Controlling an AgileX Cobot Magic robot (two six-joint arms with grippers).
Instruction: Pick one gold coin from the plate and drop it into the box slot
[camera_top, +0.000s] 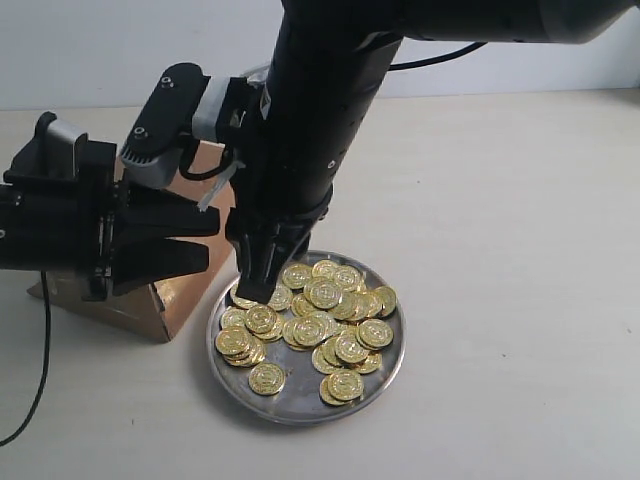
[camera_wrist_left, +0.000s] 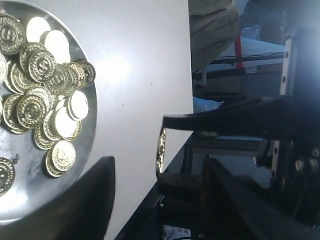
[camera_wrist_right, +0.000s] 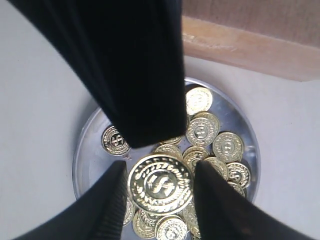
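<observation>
Pale tabletop (camera_top: 520, 250) runs under everything. Farthest left, the left gripper (camera_top: 213, 240) lies level, its fingers spread with nothing between them. The brown box (camera_top: 165, 308) sits just beneath it. Right of those fingertips, the right gripper (camera_top: 252, 290) points straight down, pinching one gold coin (camera_wrist_right: 160, 184) flat by its edges. Directly below this gripper is the left rim of the plate (camera_top: 298, 402), and the heap of coins (camera_top: 325, 320) spreads away to the gripper's right.
</observation>
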